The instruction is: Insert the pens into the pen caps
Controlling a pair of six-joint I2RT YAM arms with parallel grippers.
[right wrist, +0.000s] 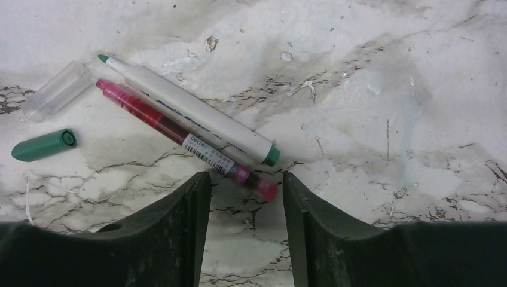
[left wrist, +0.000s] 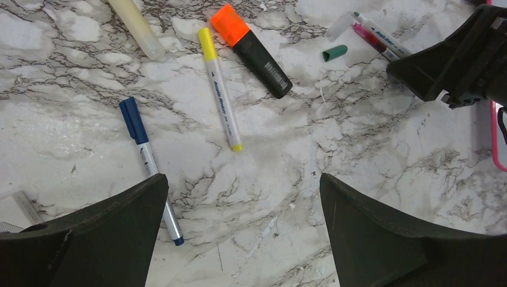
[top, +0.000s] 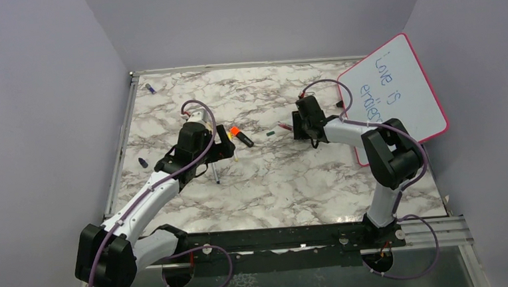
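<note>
Jaws and pens on a marbled tabletop (top: 293,181). The left jaws stand wide open and grip nothing; in the left wrist view bare marble fills the gap between them. A white pen with a blue cap (left wrist: 146,158) lies just beside the tip of one jaw, and its lower end passes close along that jaw's inner edge. Whether they touch cannot be told. A white pen with a yellow cap (left wrist: 220,95) lies near it, farther from the jaws. Beyond that are a black highlighter with an orange end (left wrist: 257,57) and a pale yellow stick (left wrist: 137,27) at the frame's upper edge.

The right jaws are parted only narrowly and hold nothing. In the right wrist view the rear end of a red pen (right wrist: 179,134) lies at the mouth of the gap; contact with either jaw cannot be told. A white pen with a bare green tip (right wrist: 191,113) lies alongside the red pen, touching it along part of its length. A green cap (right wrist: 42,145) lies loose near both pens' tips, and a clear cap (right wrist: 57,89) lies just beside the green tip.

In the top view one small blue cap (top: 149,89) lies at the far left corner of the tabletop, and a second dark blue cap (top: 143,162) lies near the left edge, beside the left arm. A pink-framed whiteboard (top: 401,88) leans at the right side.
</note>
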